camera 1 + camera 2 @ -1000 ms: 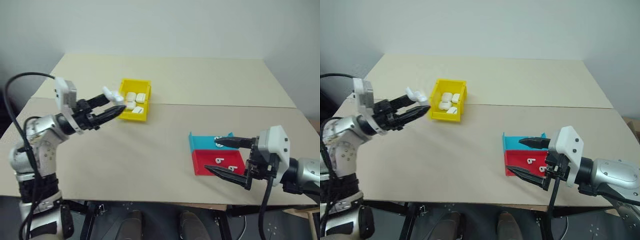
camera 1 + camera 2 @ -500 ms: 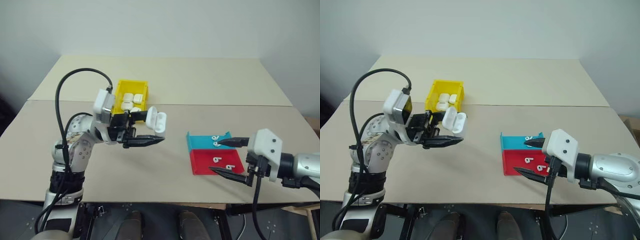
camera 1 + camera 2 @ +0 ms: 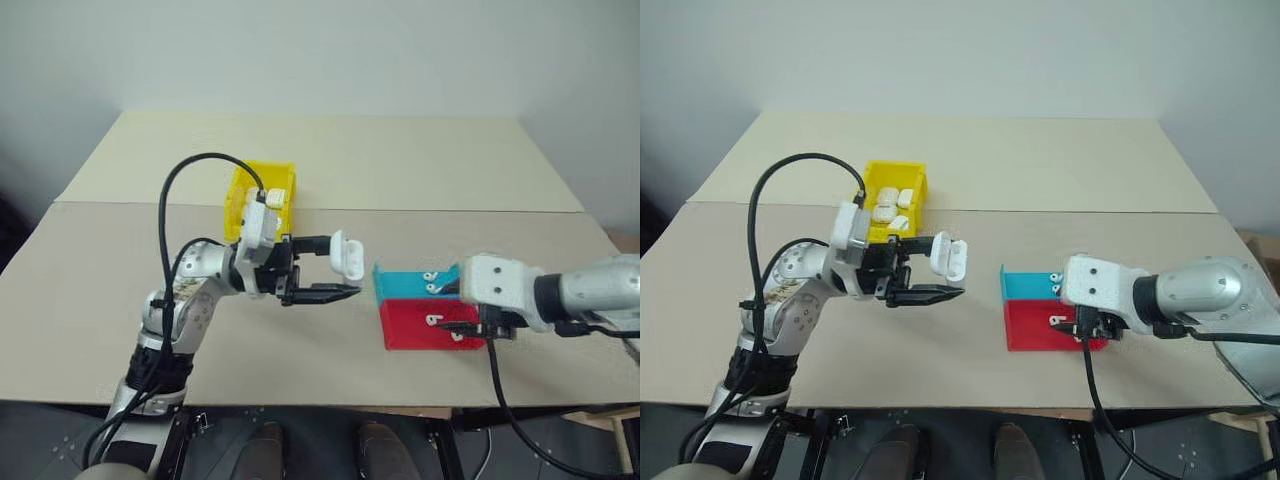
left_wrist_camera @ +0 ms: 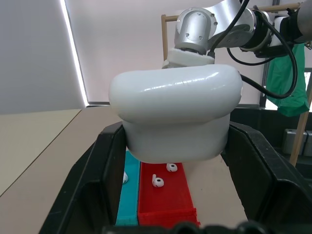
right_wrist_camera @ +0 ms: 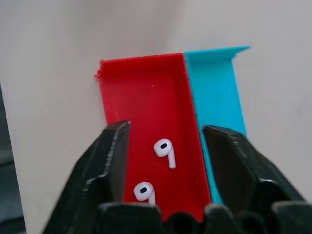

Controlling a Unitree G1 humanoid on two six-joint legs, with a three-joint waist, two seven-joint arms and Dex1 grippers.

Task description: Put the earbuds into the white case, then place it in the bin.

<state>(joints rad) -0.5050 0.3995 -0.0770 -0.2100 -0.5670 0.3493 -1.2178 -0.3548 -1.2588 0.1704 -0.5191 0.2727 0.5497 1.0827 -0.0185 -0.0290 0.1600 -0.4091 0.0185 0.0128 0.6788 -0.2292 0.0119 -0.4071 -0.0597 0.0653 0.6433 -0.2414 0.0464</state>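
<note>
The left arm reaches across the surface (image 3: 330, 160) with its forearm roughly level and its left end effector (image 3: 340, 270) pointing toward the robot's right, clamped on the white case (image 3: 349, 254). The case is held above the surface, just left of the blue tray (image 3: 410, 286), its long axis running across the fingers (image 4: 105, 165). The right arm bends in from the right, its right end effector (image 5: 165, 161) angled down over the red tray (image 5: 141, 97), fingers apart with two earbuds (image 5: 165, 150) lying between them on the tray floor. A second ago the left end effector was beside the bin (image 3: 262, 190) with the case; it has since swung rightward toward the trays, and the right end effector has tipped downward and narrowed.
</note>
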